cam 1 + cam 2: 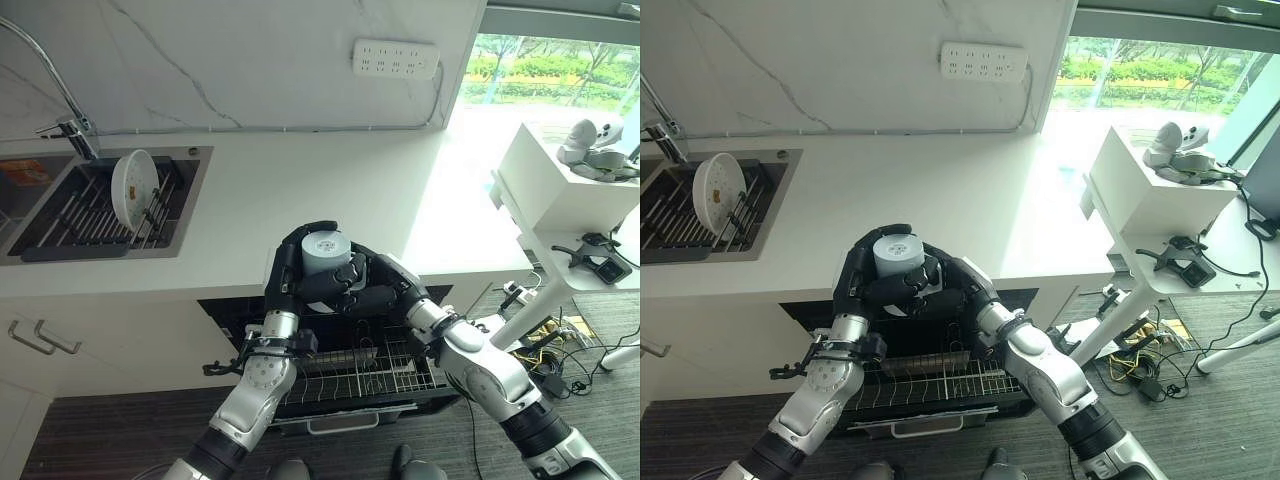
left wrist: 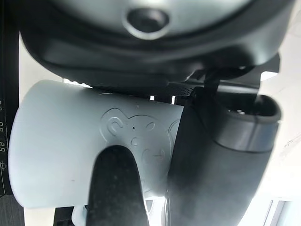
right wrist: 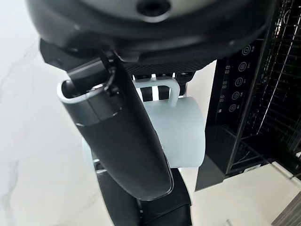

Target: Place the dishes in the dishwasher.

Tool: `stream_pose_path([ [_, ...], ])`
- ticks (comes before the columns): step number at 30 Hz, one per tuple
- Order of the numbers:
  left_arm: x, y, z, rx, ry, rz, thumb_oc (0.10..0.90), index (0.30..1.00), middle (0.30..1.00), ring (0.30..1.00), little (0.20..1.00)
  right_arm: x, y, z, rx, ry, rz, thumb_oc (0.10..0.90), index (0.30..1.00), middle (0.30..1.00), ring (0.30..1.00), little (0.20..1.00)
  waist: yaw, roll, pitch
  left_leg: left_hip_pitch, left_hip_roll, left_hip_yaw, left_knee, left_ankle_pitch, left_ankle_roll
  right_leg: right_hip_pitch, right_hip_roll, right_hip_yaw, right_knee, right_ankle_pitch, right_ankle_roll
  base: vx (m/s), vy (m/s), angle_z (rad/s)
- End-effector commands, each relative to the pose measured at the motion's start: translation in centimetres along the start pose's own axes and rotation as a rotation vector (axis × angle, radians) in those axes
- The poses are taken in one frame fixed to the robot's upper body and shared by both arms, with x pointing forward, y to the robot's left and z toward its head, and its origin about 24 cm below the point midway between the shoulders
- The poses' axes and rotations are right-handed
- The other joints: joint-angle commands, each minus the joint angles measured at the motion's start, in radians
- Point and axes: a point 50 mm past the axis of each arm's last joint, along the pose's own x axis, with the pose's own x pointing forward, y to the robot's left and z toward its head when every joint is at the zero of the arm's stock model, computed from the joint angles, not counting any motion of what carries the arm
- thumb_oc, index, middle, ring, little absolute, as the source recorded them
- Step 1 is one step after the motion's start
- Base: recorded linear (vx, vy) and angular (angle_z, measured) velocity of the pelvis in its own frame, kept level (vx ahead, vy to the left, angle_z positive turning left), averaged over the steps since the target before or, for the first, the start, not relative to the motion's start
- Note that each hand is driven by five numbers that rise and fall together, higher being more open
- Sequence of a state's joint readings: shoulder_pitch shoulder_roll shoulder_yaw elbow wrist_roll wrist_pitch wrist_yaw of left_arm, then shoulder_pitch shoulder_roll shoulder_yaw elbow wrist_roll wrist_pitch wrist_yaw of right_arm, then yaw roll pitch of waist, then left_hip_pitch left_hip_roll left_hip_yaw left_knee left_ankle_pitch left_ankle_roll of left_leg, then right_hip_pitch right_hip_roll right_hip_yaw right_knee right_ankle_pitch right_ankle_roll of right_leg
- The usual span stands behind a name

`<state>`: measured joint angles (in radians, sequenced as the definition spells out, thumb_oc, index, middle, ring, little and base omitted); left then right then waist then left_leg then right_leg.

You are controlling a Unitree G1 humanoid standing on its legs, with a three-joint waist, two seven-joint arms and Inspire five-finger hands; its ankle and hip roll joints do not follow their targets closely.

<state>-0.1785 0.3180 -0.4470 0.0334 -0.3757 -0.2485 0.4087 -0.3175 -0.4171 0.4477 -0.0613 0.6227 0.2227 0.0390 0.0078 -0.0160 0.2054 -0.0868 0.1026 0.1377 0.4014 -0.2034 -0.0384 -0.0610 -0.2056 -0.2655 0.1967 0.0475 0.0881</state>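
Both hands wrap one pale grey cylindrical cup (image 1: 324, 258) bottom-up — left hand (image 1: 293, 272) and right hand (image 1: 372, 283) curled round it, just above the pulled-out black wire dishwasher rack (image 1: 385, 367). Step: transfer. Next move probably needs one hand to let go, then lowering onto the rack.

Two silver-grey arms with rounded, jointed shells end in a dark left hand (image 1: 292, 262) and a dark right hand (image 1: 372, 285); a round recessed fitting, perhaps a screw, sits at each wrist.

Mug (image 1: 325, 262) partly hidden by hands.
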Motion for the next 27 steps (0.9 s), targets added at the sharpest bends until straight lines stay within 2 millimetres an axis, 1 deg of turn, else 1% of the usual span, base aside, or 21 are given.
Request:
stream_pose_path([
  [1, 2.1, -4.7, 5.0, -0.034, -0.280, -0.157, 0.400, 0.300, 0.300, 0.300, 0.300, 2.2, 6.8, 5.7, -0.019, -0.288, 0.317, 0.400, 0.300, 0.300, 0.300, 0.300, 0.018, -0.008, -0.032, 0.067, -0.004, 0.004, -0.101, -0.044, 0.007, 0.057, -0.005, 0.046, 0.103, -0.250, 0.055, 0.00, 0.000, 0.00],
  [6, 2.2, -4.9, 5.2, -0.020, -0.289, -0.166, 0.400, 0.300, 0.300, 0.300, 0.300, 2.4, 7.3, 5.9, -0.070, -0.302, 0.337, 0.400, 0.300, 0.300, 0.300, 0.300, 0.023, -0.008, -0.032, 0.067, -0.006, 0.001, -0.101, -0.045, 0.008, 0.058, -0.006, 0.045, 0.103, -0.251, 0.055, 0.00, 0.000, 0.00],
  [10, 2.1, -5.4, 5.3, -0.021, -0.290, -0.220, 0.400, 0.300, 0.300, 0.300, 0.300, 2.4, 7.8, 6.4, -0.096, -0.324, 0.374, 0.400, 0.300, 0.300, 0.300, 0.300, 0.027, -0.008, -0.031, 0.066, -0.006, -0.001, -0.101, -0.045, 0.008, 0.059, -0.007, 0.044, 0.103, -0.251, 0.054, -0.01, -0.001, 0.04],
  [16, 2.2, -5.7, 5.3, -0.037, -0.279, -0.218, 0.400, 0.300, 0.300, 0.300, 0.300, 2.4, 7.9, 6.9, -0.096, -0.343, 0.372, 0.400, 0.300, 0.300, 0.300, 0.300, 0.027, -0.009, -0.031, 0.065, -0.006, -0.002, -0.101, -0.046, 0.006, 0.058, -0.006, 0.043, 0.103, -0.252, 0.056, -0.01, 0.000, 0.02],
  [17, 2.2, -5.7, 5.3, -0.034, -0.287, -0.210, 0.595, 0.592, 0.592, 0.592, 0.592, 2.4, 7.9, 7.0, -0.093, -0.349, 0.364, 0.400, 0.300, 0.300, 0.300, 0.300, 0.028, -0.009, -0.032, 0.064, -0.007, -0.003, -0.101, -0.046, 0.007, 0.057, -0.005, 0.043, 0.103, -0.251, 0.055, 0.00, 0.000, 0.00],
  [18, 2.2, -5.6, 5.2, -0.037, -0.284, -0.206, 0.800, 0.900, 0.900, 0.900, 0.900, 2.5, 7.8, 7.0, -0.093, -0.353, 0.356, 0.400, 0.300, 0.300, 0.300, 0.300, 0.028, -0.009, -0.032, 0.064, -0.007, -0.004, -0.101, -0.047, 0.007, 0.057, -0.005, 0.043, 0.103, -0.251, 0.055, 0.00, 0.000, 0.00],
  [21, 2.2, -5.5, 5.1, -0.022, -0.286, -0.190, 0.800, 0.900, 0.900, 0.900, 0.900, 2.4, 7.3, 7.3, -0.077, -0.383, 0.292, 0.400, 0.300, 0.300, 0.300, 0.300, 0.026, -0.008, -0.034, 0.064, -0.005, -0.001, -0.101, -0.047, 0.007, 0.056, -0.005, 0.043, 0.103, -0.251, 0.055, 0.00, 0.000, 0.00],
  [24, 2.2, -5.2, 5.2, 0.033, -0.323, -0.154, 0.800, 0.900, 0.900, 0.900, 0.900, 2.2, 5.9, 8.1, -0.073, -0.455, 0.168, 0.400, 0.300, 0.300, 0.300, 0.300, 0.020, -0.006, -0.033, 0.064, -0.002, 0.002, -0.101, -0.046, 0.007, 0.055, -0.005, 0.042, 0.103, -0.249, 0.056, 0.00, 0.000, 0.00],
  [26, 2.2, -4.9, 5.3, 0.061, -0.341, -0.131, 0.800, 0.900, 0.900, 0.900, 0.900, 1.9, 4.8, 8.8, -0.075, -0.504, 0.077, 0.400, 0.300, 0.300, 0.300, 0.300, 0.016, -0.005, -0.033, 0.064, 0.000, 0.006, -0.101, -0.046, 0.005, 0.054, -0.006, 0.041, 0.103, -0.249, 0.057, 0.00, 0.000, 0.00],
  [27, 2.4, -4.6, 5.5, 0.091, -0.361, -0.107, 0.800, 0.900, 0.900, 0.900, 0.900, 1.3, 3.5, 9.5, -0.105, -0.556, -0.021, 0.400, 0.300, 0.300, 0.300, 0.300, 0.007, -0.003, -0.033, 0.065, 0.004, 0.012, -0.101, -0.046, 0.005, 0.053, -0.007, 0.041, 0.103, -0.249, 0.057, 0.00, 0.000, 0.00],
])
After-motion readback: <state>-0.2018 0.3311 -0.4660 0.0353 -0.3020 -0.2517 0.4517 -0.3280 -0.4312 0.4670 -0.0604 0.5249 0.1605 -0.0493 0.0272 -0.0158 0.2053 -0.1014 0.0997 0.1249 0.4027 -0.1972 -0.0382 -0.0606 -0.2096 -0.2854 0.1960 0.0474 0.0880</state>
